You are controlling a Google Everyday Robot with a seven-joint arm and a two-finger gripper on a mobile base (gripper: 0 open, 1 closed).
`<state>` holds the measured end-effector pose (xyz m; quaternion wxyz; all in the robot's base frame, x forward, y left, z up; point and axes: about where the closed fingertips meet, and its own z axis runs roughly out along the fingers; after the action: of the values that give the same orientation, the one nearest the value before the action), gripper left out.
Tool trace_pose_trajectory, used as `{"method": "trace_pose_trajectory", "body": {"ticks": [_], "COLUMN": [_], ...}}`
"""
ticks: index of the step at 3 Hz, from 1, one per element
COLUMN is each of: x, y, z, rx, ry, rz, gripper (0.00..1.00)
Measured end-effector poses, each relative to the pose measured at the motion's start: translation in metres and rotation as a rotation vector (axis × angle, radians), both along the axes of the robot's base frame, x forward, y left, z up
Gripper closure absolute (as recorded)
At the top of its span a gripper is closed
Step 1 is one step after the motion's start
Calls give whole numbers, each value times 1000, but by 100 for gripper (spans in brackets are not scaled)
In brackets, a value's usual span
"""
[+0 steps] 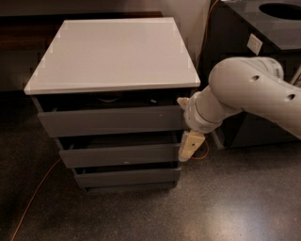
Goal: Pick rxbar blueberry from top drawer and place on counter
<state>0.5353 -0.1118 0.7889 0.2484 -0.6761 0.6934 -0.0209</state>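
The top drawer point(110, 120) of the grey cabinet stands slightly pulled out, with a dark gap under the white counter point(115, 52). The rxbar blueberry is hidden; the gap shows only shadow and a faint pale shape. My gripper point(189, 146), cream-coloured, hangs downward at the right end of the drawer fronts, level with the top drawer, its open fingers spanning that drawer's right corner. The white arm point(244, 89) reaches in from the right.
A dark counter with a round hole point(277, 12) stands at the back right, close behind the arm. The bottom drawer point(127, 178) sits below the middle one. An orange cable point(33, 197) runs across the speckled floor at the left.
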Motion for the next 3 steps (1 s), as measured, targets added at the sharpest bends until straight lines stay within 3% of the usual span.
{"method": "trace_pose_trajectory", "body": {"ticks": [2, 3], "x": [60, 86], "y": [26, 42], "z": [-56, -78], "rx": [56, 125], "ry": [-55, -42], "rz": [94, 135], "gripper": [0, 0]}}
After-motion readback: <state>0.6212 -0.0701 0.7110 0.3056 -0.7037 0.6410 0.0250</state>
